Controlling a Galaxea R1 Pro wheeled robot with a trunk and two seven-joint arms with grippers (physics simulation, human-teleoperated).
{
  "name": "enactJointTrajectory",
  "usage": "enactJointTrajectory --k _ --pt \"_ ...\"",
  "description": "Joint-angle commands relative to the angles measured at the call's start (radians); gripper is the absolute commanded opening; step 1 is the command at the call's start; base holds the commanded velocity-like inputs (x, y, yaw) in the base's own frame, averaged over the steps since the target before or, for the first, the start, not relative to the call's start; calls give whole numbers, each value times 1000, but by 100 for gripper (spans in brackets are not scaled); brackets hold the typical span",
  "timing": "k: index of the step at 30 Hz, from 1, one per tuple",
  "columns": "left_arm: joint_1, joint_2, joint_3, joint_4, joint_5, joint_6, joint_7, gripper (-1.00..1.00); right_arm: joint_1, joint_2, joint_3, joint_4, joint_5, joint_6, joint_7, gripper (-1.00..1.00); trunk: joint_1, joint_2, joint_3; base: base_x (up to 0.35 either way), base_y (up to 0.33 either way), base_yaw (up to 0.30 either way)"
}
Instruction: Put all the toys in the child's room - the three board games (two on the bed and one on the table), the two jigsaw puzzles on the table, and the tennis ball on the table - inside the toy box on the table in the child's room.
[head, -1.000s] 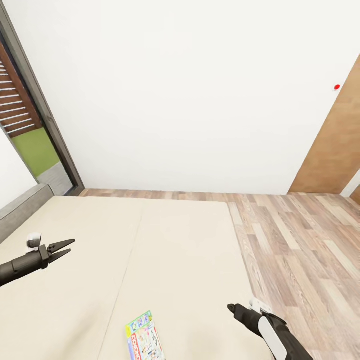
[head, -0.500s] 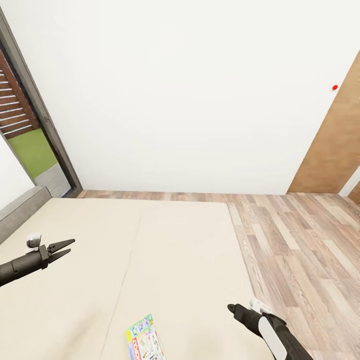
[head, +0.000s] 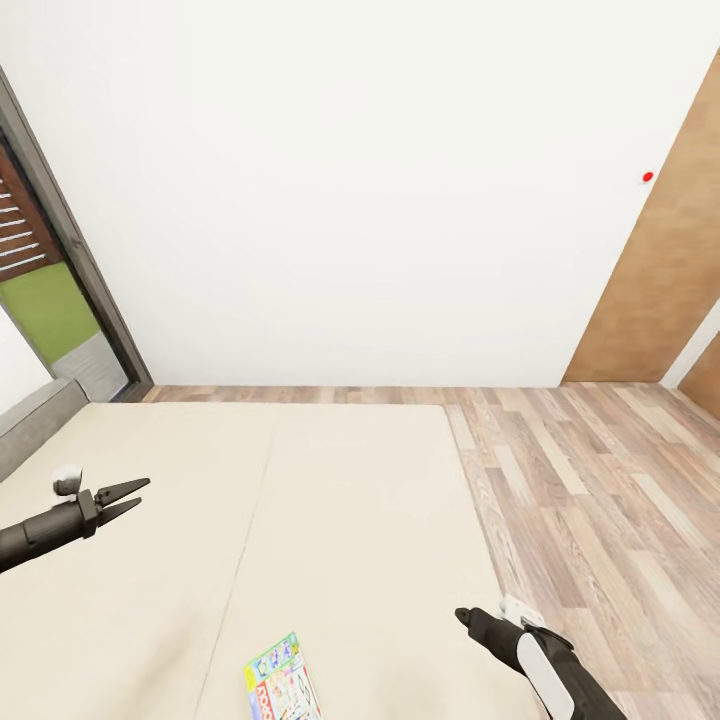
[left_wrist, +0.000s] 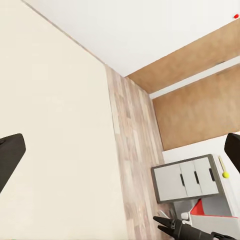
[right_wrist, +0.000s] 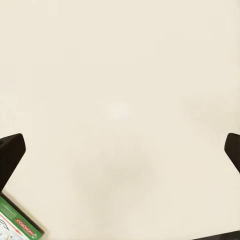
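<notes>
One board game (head: 275, 682), a flat green-edged colourful box, lies on the cream bed (head: 330, 500) at the bottom edge of the head view, partly cut off. Its corner (right_wrist: 15, 223) also shows in the right wrist view. My left gripper (head: 143, 492) hovers open over the bed's left side, far from the box. My right gripper (head: 462, 615) is low at the right, just right of the box; its fingers stand wide apart in the right wrist view, so it is open and holds nothing. The table shows at the lower right of the left wrist view; I can't make out the toy box.
The bed's right edge meets wood-plank floor (head: 600, 500). A white wall (head: 350, 200) stands behind, with a brown wooden panel (head: 660, 270) at right and a dark door frame (head: 70, 250) at left. The left wrist view shows a grey cabinet (left_wrist: 190, 177).
The whole head view has shifted: wall, floor and bed sit further left, and the board game sits lower in the picture. Both arms keep their pose and both grippers stay open.
</notes>
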Motion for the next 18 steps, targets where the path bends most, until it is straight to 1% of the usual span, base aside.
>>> enactJointTrajectory --k 1,4,7,9,10,11,13,14,15,16,17,18 --pt "-1 0 0 0 2 7 -1 100 0 0 1 -2 -10 4 -8 100 1 -2 -2 0 0 -3" --pt "-1 0 0 0 2 7 -1 100 0 0 1 -2 -12 4 -7 100 1 -2 -2 0 0 -1" --pt "-1 -3 0 0 2 8 6 100 0 1 2 -2 -4 4 -9 100 1 -2 -2 0 0 0" --pt "-1 -5 -5 0 2 9 11 100 0 1 2 -2 -3 4 -9 100 1 -2 -2 0 0 0" --pt "-1 -6 -20 0 1 10 19 100 0 1 2 -2 -2 3 -9 100 1 -2 -2 0 0 0" --pt "-1 -8 -46 0 -2 10 34 100 0 1 2 -2 -3 3 -9 100 1 -2 -2 0 0 0" --pt "-3 -9 -83 0 -8 10 58 100 0 1 2 -2 -4 3 -9 100 1 -2 -2 0 0 0" --pt "-6 -11 -130 0 -15 10 94 100 0 0 2 -2 -5 3 -9 100 1 -2 -2 0 0 0" --pt "-8 -14 -154 0 -18 10 117 100 0 1 2 -2 -5 2 -9 100 1 -2 -2 0 0 0" --pt "-13 -26 -196 0 -22 10 168 100 0 0 2 -2 -5 1 -10 100 1 -2 -2 0 0 0" --pt "-16 -46 -228 0 -25 10 223 100 0 0 2 -2 -4 1 -10 100 1 -2 -2 0 0 0" --pt "-17 -59 -240 0 -26 10 252 100 0 0 2 -3 -4 0 -10 100 1 -2 -2 0 0 0"
